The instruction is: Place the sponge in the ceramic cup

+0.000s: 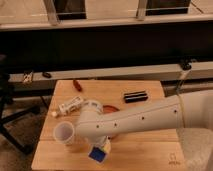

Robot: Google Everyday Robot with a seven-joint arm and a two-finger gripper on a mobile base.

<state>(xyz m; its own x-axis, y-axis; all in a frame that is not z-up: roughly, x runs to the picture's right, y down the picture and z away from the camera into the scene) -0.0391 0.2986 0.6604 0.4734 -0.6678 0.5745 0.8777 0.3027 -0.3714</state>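
Note:
The white ceramic cup stands upright near the left front of the wooden table. The blue sponge, with a pale layer on one face, hangs just right of the cup and slightly nearer the front edge, above the tabletop. My gripper is at the end of the white arm that reaches in from the right, and it is shut on the sponge. The arm hides most of the orange bowl, of which only a sliver shows.
A black rectangular bar lies at the back right of the table. A white tube-like item lies at the back left, and a small red tool sits near the back edge. Behind the table runs a long dark counter.

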